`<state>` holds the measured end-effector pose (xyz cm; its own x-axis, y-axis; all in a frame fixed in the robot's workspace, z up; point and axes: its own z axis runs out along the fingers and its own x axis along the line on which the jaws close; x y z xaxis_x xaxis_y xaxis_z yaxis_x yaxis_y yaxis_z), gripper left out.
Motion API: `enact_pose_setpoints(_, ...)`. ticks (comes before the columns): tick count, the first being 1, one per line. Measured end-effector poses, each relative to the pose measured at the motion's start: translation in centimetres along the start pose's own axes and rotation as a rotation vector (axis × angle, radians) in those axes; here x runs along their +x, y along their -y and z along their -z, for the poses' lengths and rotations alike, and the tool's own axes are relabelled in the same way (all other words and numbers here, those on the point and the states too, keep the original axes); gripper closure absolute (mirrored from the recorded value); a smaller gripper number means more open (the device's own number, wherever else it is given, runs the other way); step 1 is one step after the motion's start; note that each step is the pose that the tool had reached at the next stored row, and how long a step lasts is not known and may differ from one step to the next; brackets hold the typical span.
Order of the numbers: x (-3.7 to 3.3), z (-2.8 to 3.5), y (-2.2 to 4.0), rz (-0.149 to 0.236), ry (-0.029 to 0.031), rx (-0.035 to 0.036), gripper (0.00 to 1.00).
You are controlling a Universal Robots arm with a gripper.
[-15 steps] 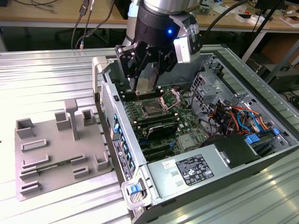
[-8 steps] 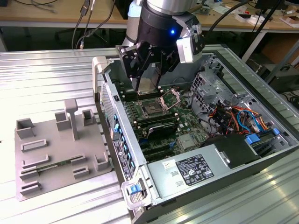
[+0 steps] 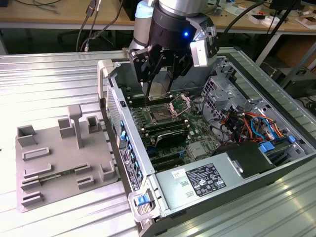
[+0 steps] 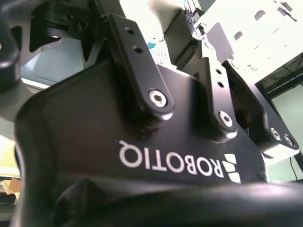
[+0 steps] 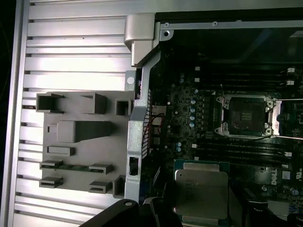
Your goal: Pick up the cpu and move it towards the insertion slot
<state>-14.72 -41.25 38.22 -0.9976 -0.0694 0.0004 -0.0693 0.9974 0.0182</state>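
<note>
Your gripper (image 3: 159,88) is closed on the cpu (image 3: 159,90), held above the board just beyond the insertion slot (image 3: 161,116). Any tilt in that grip risks the cpu striking the socket's raised metal frame (image 3: 180,104).

One cpu (image 5: 201,191), one insertion slot (image 5: 245,116), one grey plastic fixture (image 3: 59,158), one open computer case (image 3: 291,123), one power supply (image 3: 197,180).

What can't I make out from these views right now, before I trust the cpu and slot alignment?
- Grip contact on the cpu: its lower edge is cut off by the frame edge in the first wrist view.
- Gripper fingertips: the second wrist view sees its body instead.
- Insertion slot pins: too small in either view.
</note>
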Motion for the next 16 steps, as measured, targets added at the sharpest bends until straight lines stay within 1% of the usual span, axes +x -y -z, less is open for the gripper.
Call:
enact_pose_setpoints(1,-0.05,0.0,0.0,0.0,0.0,0.0,0.47)
enact_pose_setpoints(2,-0.44,-0.03,0.03,0.0,0.0,0.0,0.47)
enact_pose_setpoints(4,-1.61,-0.12,0.11,0.0,0.0,0.0001,0.47)
enact_pose_setpoints(5,-1.88,-0.14,0.13,0.0,-0.0001,0.0,0.47)
enact_pose_setpoints(8,-2.18,-0.18,0.16,0.0,0.0,0.0,0.47)
enact_pose_setpoints(16,-2.49,-0.21,0.18,0.0,0.0,0.0,0.47)
